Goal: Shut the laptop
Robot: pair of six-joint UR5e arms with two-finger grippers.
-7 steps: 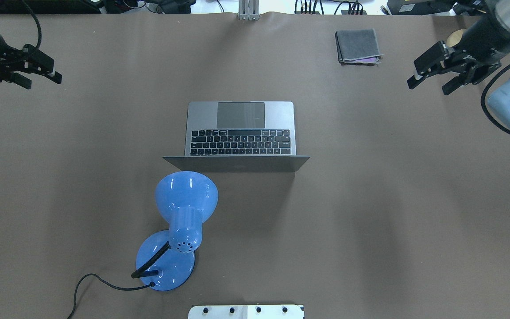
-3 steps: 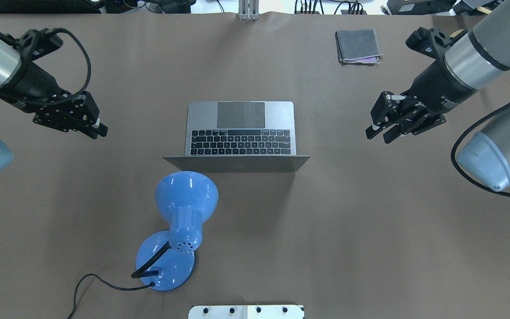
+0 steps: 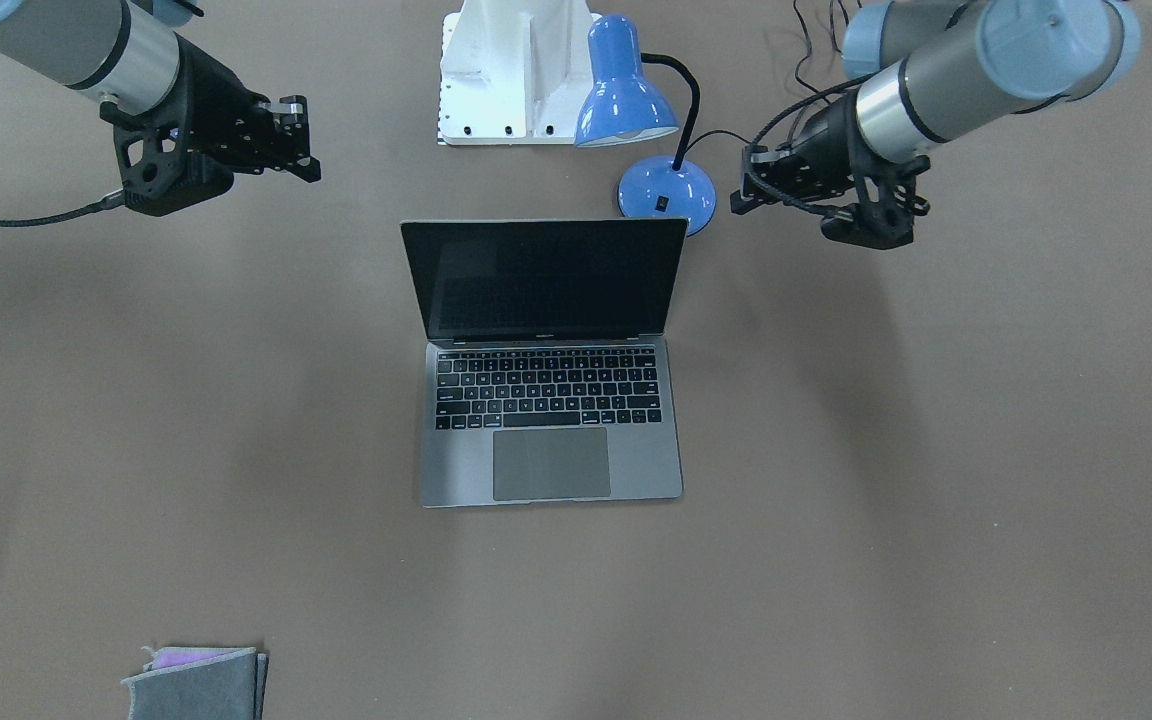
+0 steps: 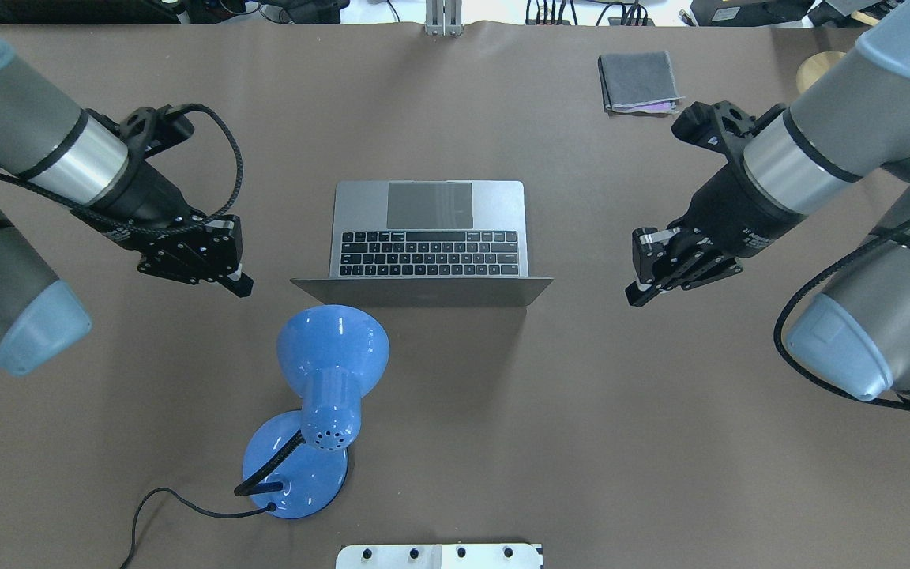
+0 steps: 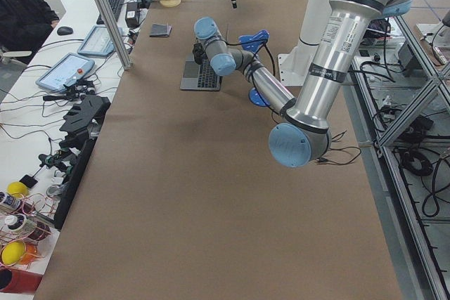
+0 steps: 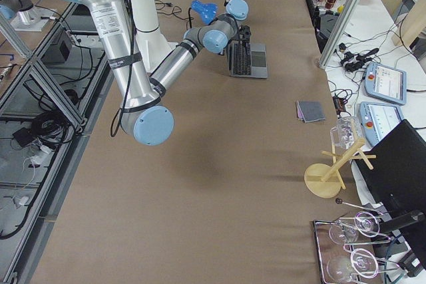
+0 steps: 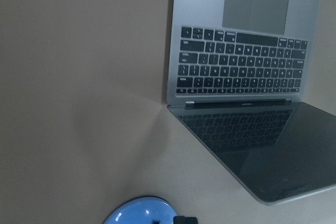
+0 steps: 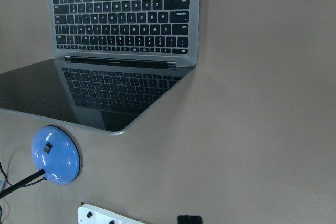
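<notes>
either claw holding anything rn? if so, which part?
Nothing is held. The left claw and right claw hang off opposite sides of the open laptop, touching neither it nor the lamp.

A long table (image 4: 660,442) covered in plain brown paper carries everything here. The laptop (image 4: 430,229) sits open near its middle, base flat on the paper, screen standing up on the robot's side. Just beside the laptop's hinge corner, toward the robot's left, a blue desk lamp (image 4: 297,474) rests on its round base, its black cord (image 4: 156,499) trailing across the paper. Behind the lamp, at the table's robot-side edge, stands a white mounting block (image 3: 516,75). Well apart from the laptop, toward the far right corner, lies a folded grey cloth (image 4: 638,81).
</notes>
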